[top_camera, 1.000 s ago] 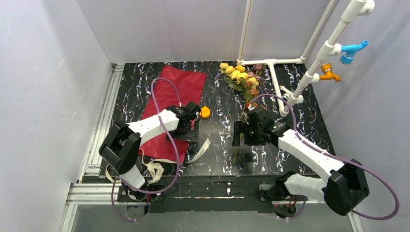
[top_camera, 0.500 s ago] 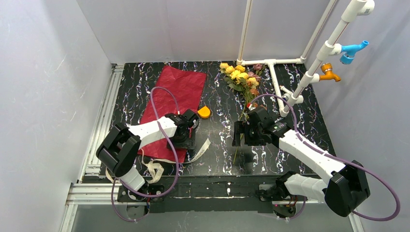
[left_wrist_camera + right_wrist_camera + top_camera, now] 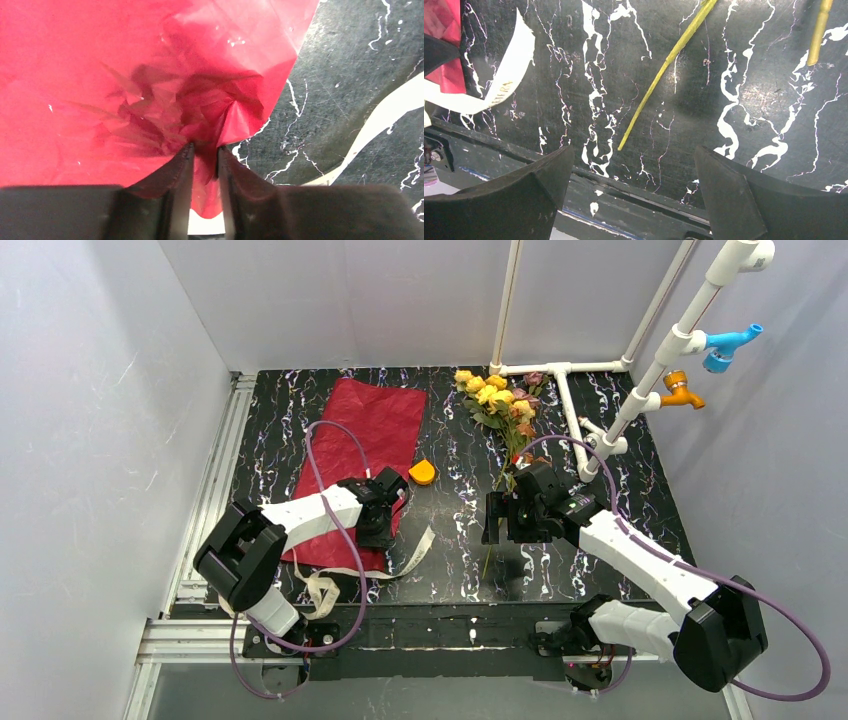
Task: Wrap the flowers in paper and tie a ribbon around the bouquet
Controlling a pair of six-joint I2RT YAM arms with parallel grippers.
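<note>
Now our left gripper (image 3: 205, 147), spread wide a second ago, pinches the paper's (image 3: 125, 75) corner at lower centre of its wrist view, so we judge we have a hold for shifting the sheet, which lies flat left of centre in the top view. Our right gripper (image 3: 633, 150) hangs with jaws spread over a stem (image 3: 664, 65), with the flowers (image 3: 500, 400) well apart from the sheet at upper centre. The ribbon (image 3: 415, 550) passes that pinched corner and an orange wedge (image 3: 423, 472) sits just beside the sheet, so either may get dragged.

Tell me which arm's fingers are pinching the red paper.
The left fingers, closed on the paper at its edge. The right fingers stand wide apart over a flower stem.
</note>
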